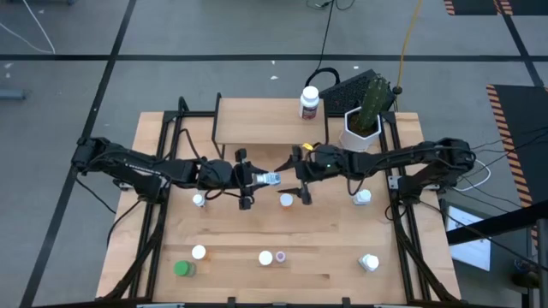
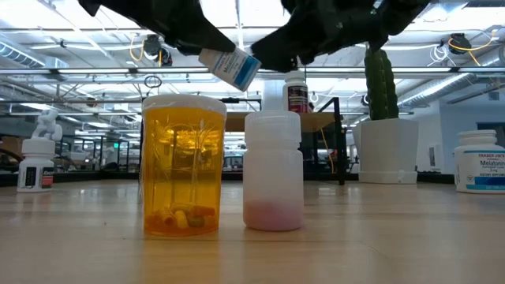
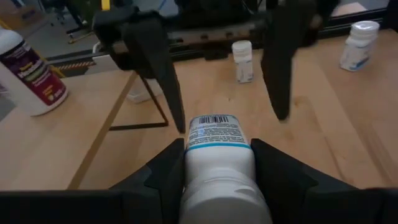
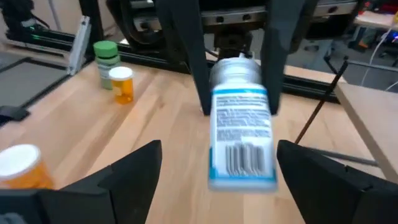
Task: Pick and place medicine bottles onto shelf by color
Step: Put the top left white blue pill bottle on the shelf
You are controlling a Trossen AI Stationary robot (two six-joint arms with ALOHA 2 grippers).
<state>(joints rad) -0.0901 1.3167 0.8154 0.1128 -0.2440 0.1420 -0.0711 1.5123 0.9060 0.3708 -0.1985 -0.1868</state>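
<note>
Orange and translucent white bottles stand nearest in the low view: the orange bottle point(image 2: 183, 166) beside a white bottle point(image 2: 273, 170) with pink contents. Above the desk point(image 1: 231, 274), the left end effector point(image 1: 253, 179) grips a blue-labelled white bottle point(image 1: 271, 179) horizontally by its cap end. The right end effector point(image 1: 297, 174) faces it, fingers spread wide around the bottle's base without touching. Farther back, a red-labelled bottle point(image 1: 309, 103) stands on the shelf point(image 1: 257, 124).

High view: overhead, whole table point(image 1: 282, 274). Low view: tabletop level, facing room. Wrist views: close, facing each other, sharing one bottle point(image 3: 214, 149).
</note>
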